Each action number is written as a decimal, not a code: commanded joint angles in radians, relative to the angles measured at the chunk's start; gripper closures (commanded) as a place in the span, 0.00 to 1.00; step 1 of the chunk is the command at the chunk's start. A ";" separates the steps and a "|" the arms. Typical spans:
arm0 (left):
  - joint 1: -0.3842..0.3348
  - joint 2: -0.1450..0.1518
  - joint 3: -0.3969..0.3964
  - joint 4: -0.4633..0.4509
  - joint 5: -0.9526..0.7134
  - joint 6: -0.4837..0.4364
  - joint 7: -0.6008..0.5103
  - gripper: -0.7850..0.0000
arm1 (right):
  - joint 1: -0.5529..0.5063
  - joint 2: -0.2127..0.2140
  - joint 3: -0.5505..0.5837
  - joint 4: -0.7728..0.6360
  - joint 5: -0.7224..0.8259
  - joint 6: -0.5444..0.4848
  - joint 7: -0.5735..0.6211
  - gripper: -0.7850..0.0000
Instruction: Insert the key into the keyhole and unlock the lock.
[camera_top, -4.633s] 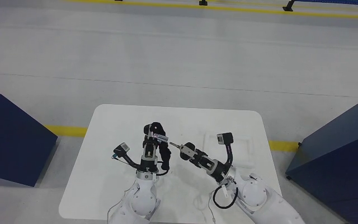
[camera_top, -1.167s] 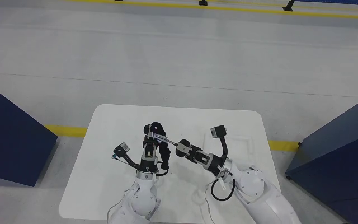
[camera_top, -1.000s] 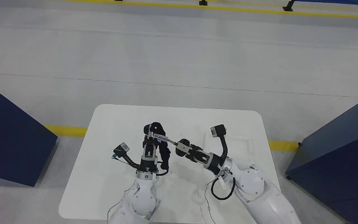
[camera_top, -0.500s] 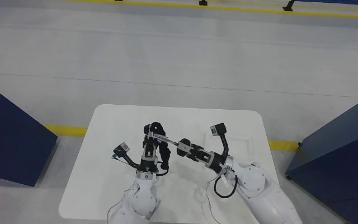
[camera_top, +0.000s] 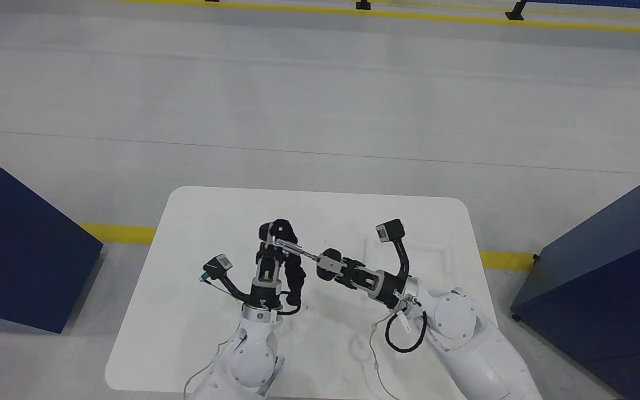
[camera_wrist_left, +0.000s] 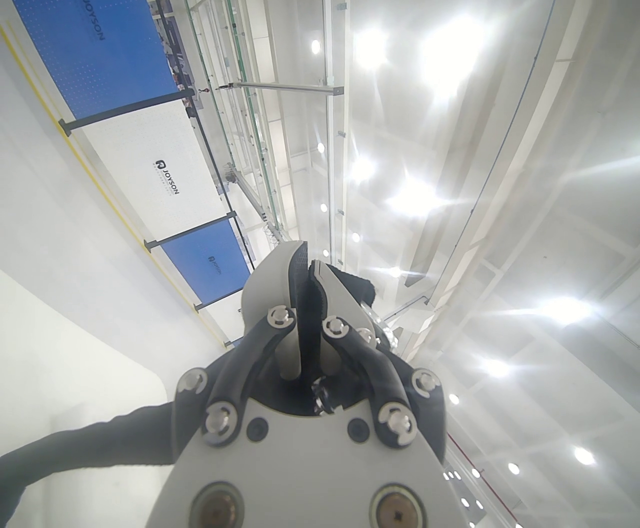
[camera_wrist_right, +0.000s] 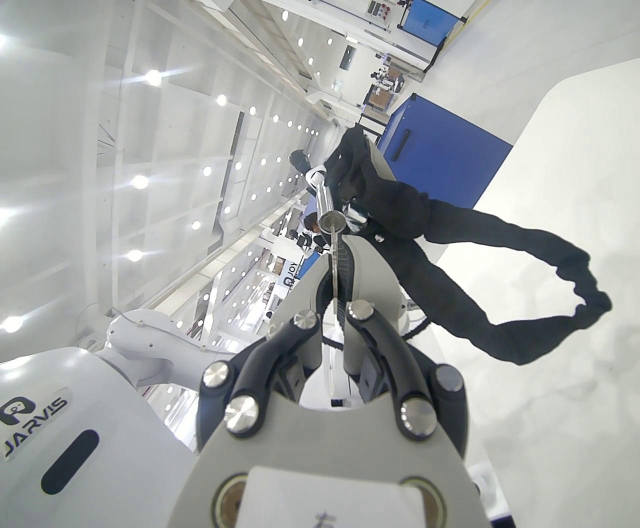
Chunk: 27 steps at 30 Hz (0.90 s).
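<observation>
The lock (camera_top: 285, 240) is a short silver cylinder on a black fabric-sleeved cable (camera_wrist_right: 500, 310), held up above the white table (camera_top: 420, 220). My left gripper (camera_top: 271, 252) is shut on it, and its fingers (camera_wrist_left: 280, 280) press on the black part (camera_wrist_left: 357, 287). My right gripper (camera_top: 322, 263) is shut on the flat metal key (camera_wrist_right: 333, 262), just right of the lock. The key points at the cylinder's round end face (camera_wrist_right: 332, 220) and its tip meets the keyhole there. How deep it sits I cannot tell. The cable's loop hangs down toward the table.
Dark blue cabinets stand off the table at the left (camera_top: 35, 255) and right (camera_top: 590, 290). The tabletop around both arms is bare white, and its edges lie well away from the grippers.
Over the earlier frames my right gripper moved left with the key until its tip reached the lock's cylinder. In the last second both arms have hardly moved.
</observation>
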 joint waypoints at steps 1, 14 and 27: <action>0.002 -0.001 -0.003 0.000 0.004 -0.003 -0.009 1.00 | 0.000 -0.001 0.001 0.000 0.000 0.002 0.003 1.00; 0.012 -0.009 -0.016 0.003 0.015 -0.013 -0.054 1.00 | 0.001 -0.005 0.010 0.006 -0.011 0.004 0.014 1.00; 0.022 -0.017 -0.024 -0.003 -0.016 -0.006 -0.097 1.00 | 0.004 -0.011 0.008 0.008 -0.012 0.006 0.020 1.00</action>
